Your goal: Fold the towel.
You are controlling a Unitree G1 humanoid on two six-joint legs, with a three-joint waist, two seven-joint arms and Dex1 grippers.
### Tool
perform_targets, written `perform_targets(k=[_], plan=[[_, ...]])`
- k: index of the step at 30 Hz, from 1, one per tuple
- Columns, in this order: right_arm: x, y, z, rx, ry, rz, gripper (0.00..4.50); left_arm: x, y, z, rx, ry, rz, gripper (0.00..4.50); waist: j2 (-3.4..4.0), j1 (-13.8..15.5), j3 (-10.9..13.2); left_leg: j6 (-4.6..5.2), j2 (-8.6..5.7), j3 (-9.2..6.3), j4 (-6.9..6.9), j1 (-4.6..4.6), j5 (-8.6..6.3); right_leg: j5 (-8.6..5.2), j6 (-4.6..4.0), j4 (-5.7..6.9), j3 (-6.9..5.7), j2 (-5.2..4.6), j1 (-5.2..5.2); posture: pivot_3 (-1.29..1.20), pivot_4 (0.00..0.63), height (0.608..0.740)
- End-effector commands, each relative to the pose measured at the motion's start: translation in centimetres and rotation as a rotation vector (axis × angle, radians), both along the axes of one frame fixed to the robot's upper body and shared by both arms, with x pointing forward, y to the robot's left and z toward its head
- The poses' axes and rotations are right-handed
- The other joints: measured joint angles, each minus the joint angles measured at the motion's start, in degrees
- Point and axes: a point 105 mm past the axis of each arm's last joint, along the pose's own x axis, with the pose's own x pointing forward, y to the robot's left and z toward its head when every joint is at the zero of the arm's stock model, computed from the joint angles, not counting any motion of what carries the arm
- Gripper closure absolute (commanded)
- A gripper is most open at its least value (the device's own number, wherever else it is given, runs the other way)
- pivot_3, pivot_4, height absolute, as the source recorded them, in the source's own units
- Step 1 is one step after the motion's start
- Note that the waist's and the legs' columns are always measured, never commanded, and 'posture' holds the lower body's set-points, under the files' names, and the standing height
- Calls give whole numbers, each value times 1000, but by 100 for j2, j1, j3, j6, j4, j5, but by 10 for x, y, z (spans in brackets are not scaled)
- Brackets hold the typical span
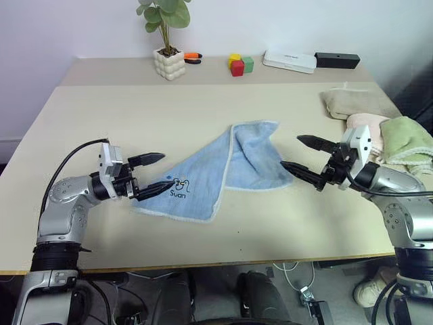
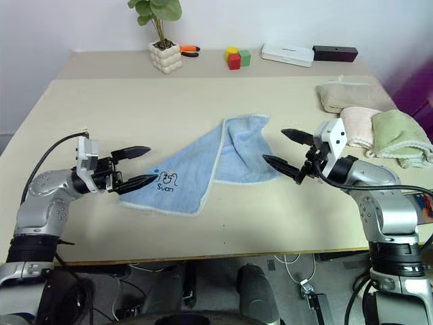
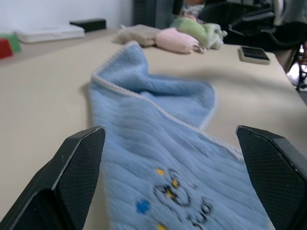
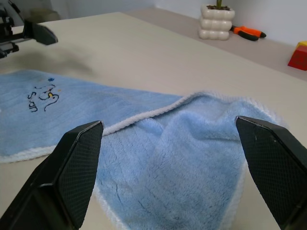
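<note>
The light blue towel lies loosely bunched in the middle of the beige table, whitish hem showing and its dark printed logo near the left corner. My left gripper is open at that logo corner, both fingers above the cloth edge, nothing between them. At the towel's right edge my right gripper is open too, its fingers just clear of the cloth. The left wrist view shows the towel between open fingers; so does the right wrist view of the towel.
Folded beige, pink and green towels sit at the table's right edge. Along the far edge stand a potted plant, orange-handled pliers, coloured blocks, a white box and a black box.
</note>
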Motion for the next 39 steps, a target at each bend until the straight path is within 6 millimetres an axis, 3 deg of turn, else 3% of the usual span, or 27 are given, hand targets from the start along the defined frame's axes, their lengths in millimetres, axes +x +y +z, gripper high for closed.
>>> perform_targets(k=[1, 5, 12, 13, 17, 19, 23, 26, 31, 33, 39], plan=[[0, 3, 9, 8, -57, 2, 0, -5, -1, 15, 32, -15, -66, 44, 0, 3, 0, 0, 0, 0, 0, 0, 0, 0, 0, 1, 0, -1, 0, 0, 150, 735], [5, 8, 9, 23, -66, 7, 0, -11, -10, 13, 139, -35, -135, 44, 0, 1, 0, 0, 0, 1, 0, 0, 0, -1, -1, 0, 0, -1, 0, 0, 150, 735], [9, 21, 10, 36, -89, 23, 0, -30, -27, 21, 152, -64, -240, 44, 1, -3, 0, 0, 0, 1, 0, -1, 0, -1, -1, 1, 0, 0, -1, 0, 150, 735], [10, 28, 10, 36, -93, 28, 0, -32, -22, 20, 159, -51, -251, 44, 1, -5, 0, 0, 0, 1, 0, -1, 0, -1, 0, 1, 1, 0, -1, 0, 150, 735], [9, 38, 8, 68, -91, 51, 0, -54, -28, -1, 301, 25, -361, 44, 8, -18, 2, 0, 1, 1, -4, 1, 0, -2, 0, 1, 1, 1, -2, 0, 150, 735], [8, 44, 11, 87, -101, 64, 0, -50, -34, -3, 332, 3, -354, 44, 10, 0, 4, 0, 0, 4, -5, 1, 0, -2, 1, 1, 4, 0, -4, 0, 150, 735], [9, 57, 15, 111, -137, 64, 0, -38, -44, -26, 489, -65, -332, 44, 9, 23, 4, -1, -1, -1, 10, -1, 1, -3, -2, 6, 4, 1, 2, 0, 150, 735], [8, 74, 18, 138, -156, 69, 0, -32, -59, -27, 434, -49, -295, 44, 10, 10, 4, 0, -2, 2, 7, -1, 0, -2, 0, 4, 5, 1, 1, 0, 150, 735], [6, 87, 13, 155, -167, 56, 0, -29, -72, -46, 540, -188, -310, 44, 10, -3, 3, 0, 2, 0, 3, -3, 0, -2, 2, 7, 5, 9, -4, 0, 150, 735], [6, 85, 12, 167, -167, 36, 0, -25, -80, -42, 504, -178, -294, 44, 10, 12, 3, 0, 2, 0, 5, -4, 1, -2, 2, 7, 5, 8, -4, 0, 150, 735], [4, 84, 11, 172, -180, 6, 0, -18, -73, -53, 557, -151, -270, 44, 10, 4, 3, 0, 1, 0, 8, -3, 1, -2, 1, 8, 5, 7, 0, 0, 150, 735]])
